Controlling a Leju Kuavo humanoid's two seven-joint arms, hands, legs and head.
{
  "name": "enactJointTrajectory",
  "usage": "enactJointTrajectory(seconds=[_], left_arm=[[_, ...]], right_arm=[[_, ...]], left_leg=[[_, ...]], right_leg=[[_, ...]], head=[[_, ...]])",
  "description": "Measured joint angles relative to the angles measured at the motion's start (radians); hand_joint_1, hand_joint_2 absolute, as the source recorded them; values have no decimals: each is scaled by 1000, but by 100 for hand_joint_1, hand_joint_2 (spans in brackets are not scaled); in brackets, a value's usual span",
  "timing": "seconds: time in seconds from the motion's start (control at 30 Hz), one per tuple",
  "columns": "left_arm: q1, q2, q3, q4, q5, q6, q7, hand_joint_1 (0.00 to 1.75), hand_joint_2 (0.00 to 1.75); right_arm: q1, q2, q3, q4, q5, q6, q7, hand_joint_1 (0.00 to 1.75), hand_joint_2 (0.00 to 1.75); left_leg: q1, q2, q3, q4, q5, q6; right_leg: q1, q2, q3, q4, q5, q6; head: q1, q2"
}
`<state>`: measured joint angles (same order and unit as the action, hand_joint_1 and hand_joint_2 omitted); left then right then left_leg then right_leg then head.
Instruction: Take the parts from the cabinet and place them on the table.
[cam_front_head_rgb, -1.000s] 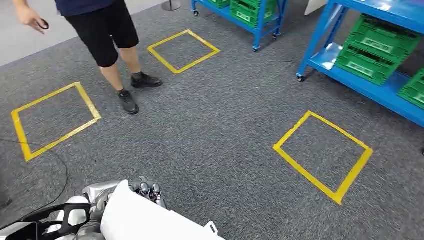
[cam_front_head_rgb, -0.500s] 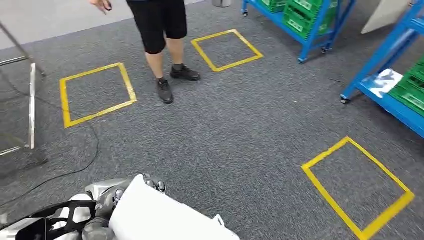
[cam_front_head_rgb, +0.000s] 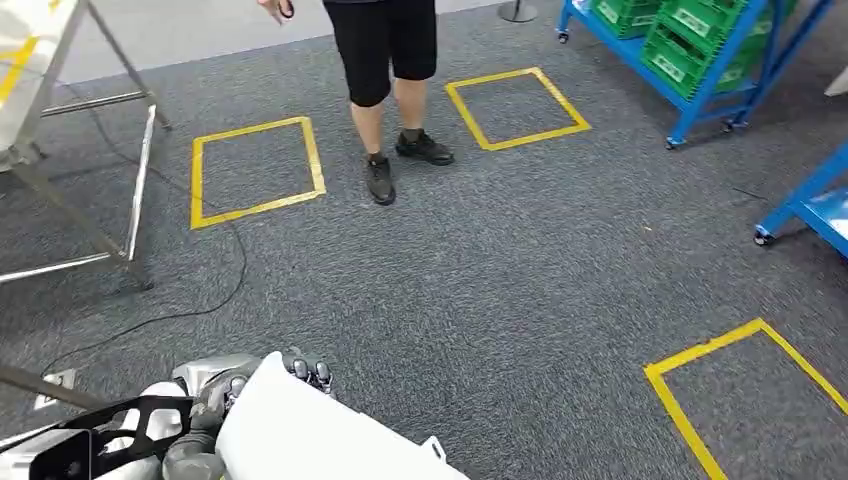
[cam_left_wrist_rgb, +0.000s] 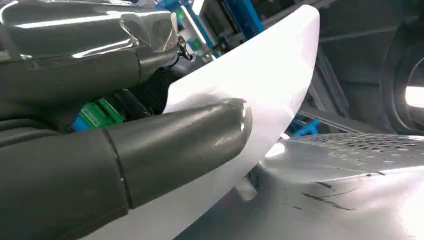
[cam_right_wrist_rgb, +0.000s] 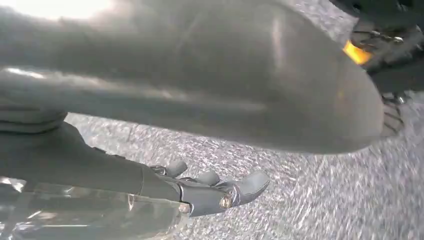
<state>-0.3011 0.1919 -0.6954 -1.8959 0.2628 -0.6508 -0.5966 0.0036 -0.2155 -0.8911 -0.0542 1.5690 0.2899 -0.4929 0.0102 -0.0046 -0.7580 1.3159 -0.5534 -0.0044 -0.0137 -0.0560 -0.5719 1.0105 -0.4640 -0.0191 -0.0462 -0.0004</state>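
**White part carried low at the robot's left side**

The left hand (cam_front_head_rgb: 215, 400) grips the white part (cam_front_head_rgb: 300, 430), thumb (cam_left_wrist_rgb: 165, 145) pressed on its face and fingers (cam_front_head_rgb: 308, 372) hooked over the upper edge. It looks like a thin, stiff, smooth moulded panel (probably light, possibly slippery), best held near an edge. Its long axis runs from the hand rightward across the robot's front. The right hand (cam_right_wrist_rgb: 210, 192) holds nothing, fingers loosely extended above the carpet (cam_front_head_rgb: 480, 290).

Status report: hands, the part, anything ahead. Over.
Left hand grips white part. Right hand holds nothing, fingers apart, over carpet. Person standing ahead between the yellow floor squares.
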Motion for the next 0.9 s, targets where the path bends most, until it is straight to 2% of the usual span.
enactJointTrajectory(seconds=[0.03,0.07,0.1,0.13,0.17,0.2,0.27,0.3,0.33,0.37,0.4,0.43,0.47,0.5,0.53,0.57,0.6,0.63,0.67,0.7,0.77,0.8,0.83,0.87,0.9], left_arm=[[0,1,0,2,0,0,0,175,0],[0,1,0,2,0,0,0,175,0],[-2,1,0,2,1,0,0,175,0],[-7,1,0,2,0,0,0,175,0],[-10,1,0,3,0,0,0,175,0],[-10,2,0,3,1,0,-1,175,0],[-10,4,0,3,1,0,-1,175,0],[-9,4,1,3,2,0,-3,175,0],[-14,5,1,4,5,-2,-7,175,0],[-17,3,0,5,7,-3,-8,175,0],[-14,3,-1,8,7,-4,-11,175,0],[-11,3,-2,11,6,-6,-13,175,0],[-9,3,-4,14,6,-6,-16,175,0],[-8,3,-6,16,6,-6,-18,175,0],[-8,3,-7,18,4,-7,-19,175,0],[-8,3,-9,19,1,-7,-20,175,0],[-8,3,-10,19,0,-7,-22,175,0],[-8,1,-11,19,0,-7,-23,175,0],[-9,0,-11,19,-1,-7,-24,175,0],[-7,-2,-11,19,-2,-7,-24,175,0],[-6,-2,-11,19,-3,-7,-25,175,0],[-6,-2,-11,19,-2,-7,-25,175,0],[-7,-1,-10,19,-2,-8,-26,175,0],[-9,-1,-10,19,-2,-8,-26,175,0],[-8,-1,-10,19,-2,-9,-26,175,0]], right_arm=[[-1,0,0,2,0,0,0,0,0],[-2,1,0,3,0,-2,-1,0,0],[-2,1,0,4,0,-2,-1,0,0],[-1,3,0,6,0,-4,-1,0,0],[1,3,0,8,-1,-6,-2,0,0],[-1,0,0,9,-1,-6,-2,0,0],[-6,1,0,9,-1,-5,-3,0,0],[-8,0,0,10,-2,-6,-3,0,0],[-8,-1,0,13,-4,-6,-3,0,0],[-6,-2,0,18,-6,-8,-3,0,0],[-3,-4,0,20,-7,-10,0,0,0],[-1,-7,0,23,-8,-12,0,0,0],[2,-8,0,26,-10,-12,1,0,0],[2,-8,0,28,-11,-12,2,0,0],[2,-8,0,30,-13,-12,5,0,0],[1,-8,0,31,-16,-13,6,0,0],[1,-10,0,31,-16,-13,6,0,0],[1,-10,0,33,-17,-13,6,0,0],[1,-10,0,36,-18,-13,8,0,0],[-2,-10,0,37,-19,-13,8,0,0],[-8,-11,0,37,-19,-13,7,0,0],[-10,-9,0,37,-19,-12,6,0,0],[-10,-11,0,37,-19,-11,5,0,0],[-8,-9,0,37,-18,-11,3,0,0],[-4,-9,0,39,-18,-11,2,0,0]], left_leg=[[-1,4,30,-59,33,5],[-6,19,86,-163,77,15],[-15,56,135,-245,102,28],[-28,111,161,-297,100,36],[-30,99,162,-297,99,35],[-32,84,158,-298,99,37],[-33,57,158,-306,104,44],[-16,41,183,-329,122,49],[-17,29,188,-338,125,53],[-18,15,187,-337,129,56],[-18,1,186,-337,130,57],[-18,-16,186,-336,130,57],[-18,-34,185,-335,129,57],[-18,-52,186,-335,129,56],[-17,-67,188,-334,128,55],[-16,-83,189,-332,126,52],[-15,-98,189,-327,123,47],[-13,-108,186,-321,119,41],[-19,-123,180,-315,114,33],[-17,-126,178,-316,116,28],[-13,-141,174,-317,116,21],[-11,-135,173,-310,110,15],[-15,-73,164,-283,93,10],[-14,-32,138,-228,61,5],[-10,-12,94,-143,20,2]], right_leg=[[2,-12,1,0,-1,-1],[6,-25,4,0,-4,1],[7,-36,7,0,-5,0],[11,-45,11,0,-9,4],[16,-55,10,0,-12,10],[15,-69,12,0,-14,13],[16,-97,21,-8,-14,18],[13,-75,18,-3,-20,24],[8,-14,11,25,-36,23],[7,20,-20,88,-66,18],[5,38,-59,168,-95,15],[5,46,-103,249,-120,16],[4,48,-136,302,-127,22],[1,48,-142,293,-111,32],[-3,50,-124,241,-80,43],[-9,55,-90,156,-39,57],[-16,74,-46,55,3,67],[-21,116,-25,4,19,66],[-13,113,-14,-4,20,51],[-9,100,-18,1,21,37],[-5,86,-17,2,21,25],[-13,74,-13,-3,23,17],[-10,66,-9,-4,21,11],[-7,56,-7,-4,17,2],[-2,44,-5,-3,15,-1]], head=[[0,0],[0,0],[0,0],[0,0],[2,0],[0,0],[0,0],[1,0],[5,0],[6,0],[12,0],[12,0],[13,0],[13,0],[13,0],[13,0],[13,0],[15,0],[17,0],[16,0],[16,0],[16,0],[14,0],[8,0],[8,0]])
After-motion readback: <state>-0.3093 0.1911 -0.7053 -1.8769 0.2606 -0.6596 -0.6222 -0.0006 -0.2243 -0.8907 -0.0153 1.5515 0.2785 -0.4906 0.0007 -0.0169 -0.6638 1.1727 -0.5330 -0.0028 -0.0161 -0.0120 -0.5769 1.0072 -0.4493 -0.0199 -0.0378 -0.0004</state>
